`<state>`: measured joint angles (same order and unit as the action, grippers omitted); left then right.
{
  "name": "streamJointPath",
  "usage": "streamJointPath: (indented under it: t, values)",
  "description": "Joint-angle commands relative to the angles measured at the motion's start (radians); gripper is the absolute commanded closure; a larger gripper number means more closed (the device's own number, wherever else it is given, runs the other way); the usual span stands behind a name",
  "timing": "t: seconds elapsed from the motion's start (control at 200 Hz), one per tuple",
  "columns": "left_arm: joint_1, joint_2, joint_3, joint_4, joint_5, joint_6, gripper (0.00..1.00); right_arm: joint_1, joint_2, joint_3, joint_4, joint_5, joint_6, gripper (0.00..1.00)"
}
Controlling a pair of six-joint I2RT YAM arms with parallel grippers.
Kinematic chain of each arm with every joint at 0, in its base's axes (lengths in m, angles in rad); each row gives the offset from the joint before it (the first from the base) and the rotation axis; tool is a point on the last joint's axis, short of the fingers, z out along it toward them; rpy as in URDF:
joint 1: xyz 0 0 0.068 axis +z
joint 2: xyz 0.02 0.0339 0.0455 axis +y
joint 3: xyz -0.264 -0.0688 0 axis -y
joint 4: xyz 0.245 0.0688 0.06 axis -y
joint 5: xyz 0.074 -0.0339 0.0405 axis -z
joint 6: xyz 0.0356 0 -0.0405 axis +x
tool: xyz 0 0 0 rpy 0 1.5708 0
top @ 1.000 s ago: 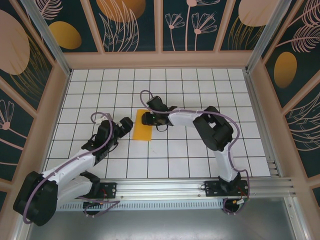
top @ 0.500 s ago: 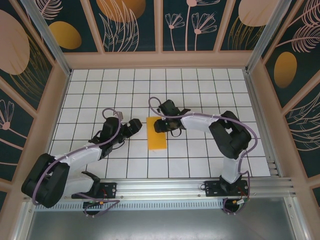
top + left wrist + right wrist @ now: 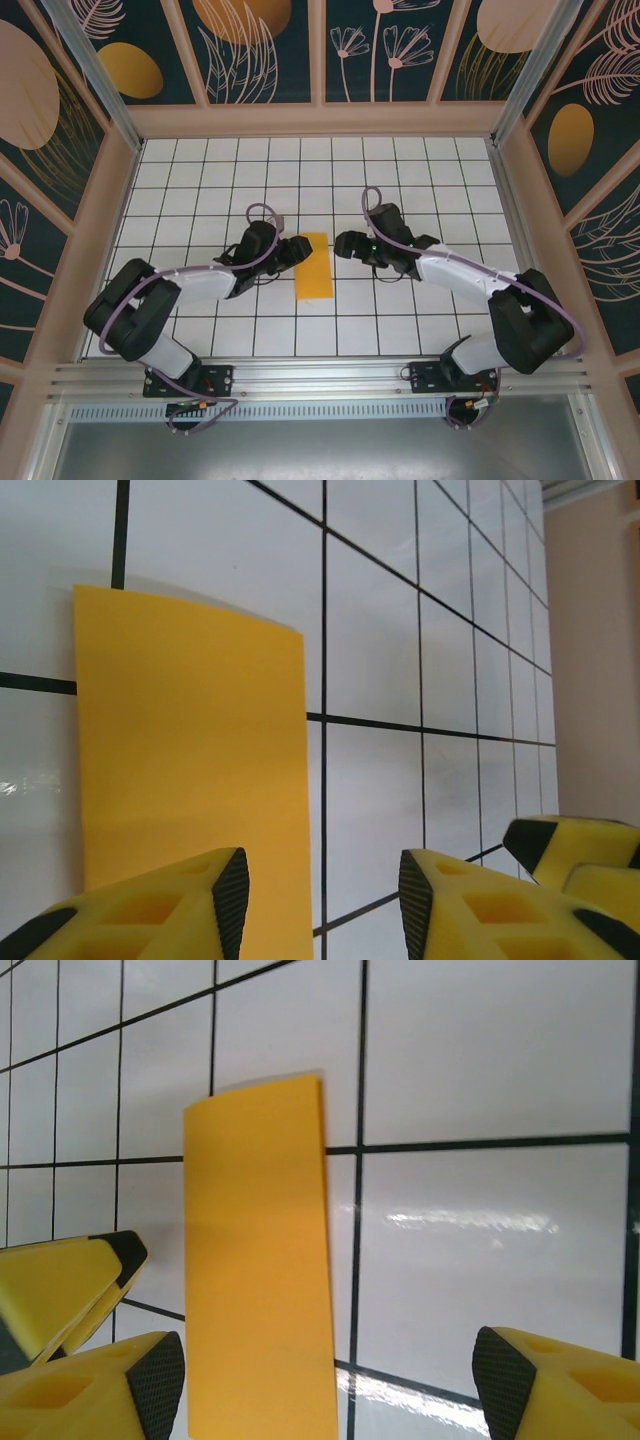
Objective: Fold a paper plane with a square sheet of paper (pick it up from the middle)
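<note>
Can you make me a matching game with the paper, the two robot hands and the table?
Things:
1 sheet of paper
2 left gripper
3 right gripper
4 table

Matches:
A white with black grid lines
B on the paper's right side, jaws wide open
C orange-yellow, lying flat
D on the paper's left side

Pairs: 1-C, 2-D, 3-B, 4-A

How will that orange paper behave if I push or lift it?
Probably floppy: the paper looks thin and lies flat, leaving little edge to catch. Likely slides when pushed, since the table shows glossy reflections.
</note>
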<state>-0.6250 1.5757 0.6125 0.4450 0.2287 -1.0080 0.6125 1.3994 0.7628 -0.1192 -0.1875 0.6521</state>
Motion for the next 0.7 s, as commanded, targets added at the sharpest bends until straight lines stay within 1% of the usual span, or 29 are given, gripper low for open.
streamJointPath:
  t: [0.0, 0.155, 0.415, 0.671, 0.696]
  values:
    - [-0.008, 0.041, 0.031, 0.027, 0.018, -0.012, 0.54, -0.017, -0.028, -0.038, 0.046, -0.054, 0.063, 0.20]
    - [-0.008, 0.069, 0.028, 0.010, -0.006, -0.014, 0.53, -0.017, -0.024, -0.069, 0.077, -0.092, 0.084, 0.20]
    - [-0.008, 0.120, 0.033, 0.014, -0.004, -0.024, 0.53, -0.011, -0.007, -0.097, 0.105, -0.154, 0.144, 0.20]
    - [-0.008, 0.132, 0.029, -0.008, -0.030, -0.044, 0.51, 0.055, 0.057, -0.095, 0.115, -0.194, 0.198, 0.21]
    - [-0.007, 0.158, 0.027, -0.008, -0.032, -0.047, 0.51, 0.062, 0.063, -0.094, 0.115, -0.197, 0.200, 0.21]
